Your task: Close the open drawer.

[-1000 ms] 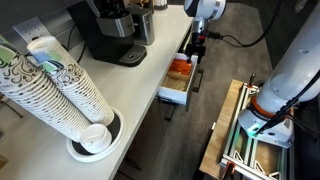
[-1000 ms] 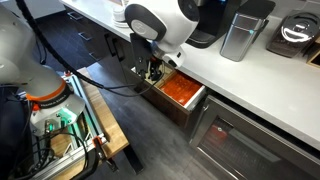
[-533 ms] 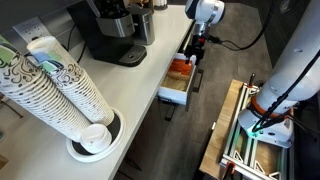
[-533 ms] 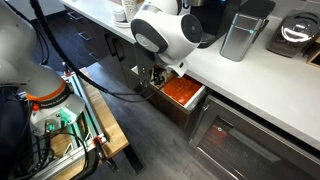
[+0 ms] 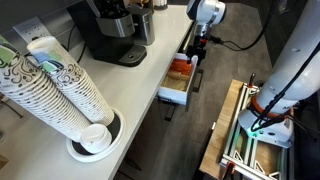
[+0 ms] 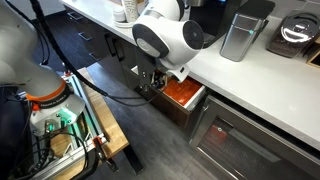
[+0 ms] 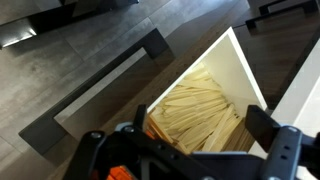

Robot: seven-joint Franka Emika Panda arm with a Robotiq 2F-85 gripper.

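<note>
1 drawer, open; 1 pincer by its front panel, spread apart, empty.

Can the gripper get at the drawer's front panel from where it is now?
Probably yes: the gripper hangs close by the front panel of the open drawer, and nothing shows between them.

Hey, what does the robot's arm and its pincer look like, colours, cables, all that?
The arm is glossy white, built from fat rounded segments, with a dark grey round cap on one joint. The pincer is black, with two blocky fingers on a dark body. A thin black cable trails away from the wrist. No markings are legible.
</note>
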